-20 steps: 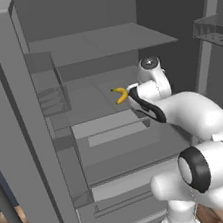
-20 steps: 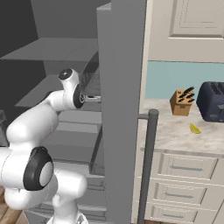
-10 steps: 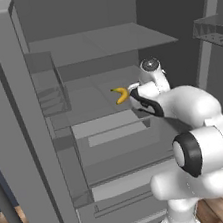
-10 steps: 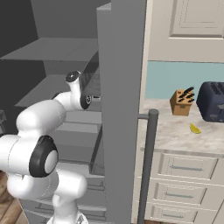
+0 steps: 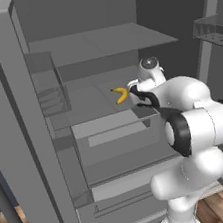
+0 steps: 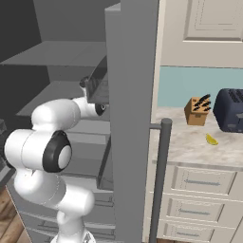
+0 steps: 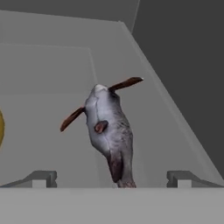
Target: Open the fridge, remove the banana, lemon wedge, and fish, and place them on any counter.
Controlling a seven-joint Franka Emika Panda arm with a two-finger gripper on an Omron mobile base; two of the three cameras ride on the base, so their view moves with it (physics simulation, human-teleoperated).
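Inside, the fridge [image 5: 98, 44] is standing with its doors swung open, and the gripper [image 7: 111, 179] is reaching over a shelf, jaws spread wide around nothing. Between its fingertips the fish [image 7: 108, 131] is lying flat, the banana [image 5: 120, 95] resting beside it. Outside, the lemon wedge [image 6: 211, 139] is sitting on the counter [image 6: 190, 147].

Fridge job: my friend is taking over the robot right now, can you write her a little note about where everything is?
Gripper: open, empty, reaching into the open fridge, lined up on the fish.
Fish: lying on the fridge shelf between the fingertips.
Banana: on the same shelf, beside the gripper.
Lemon wedge: already on the counter.
Done: fridge opened, lemon out.
Left: fish, then banana.
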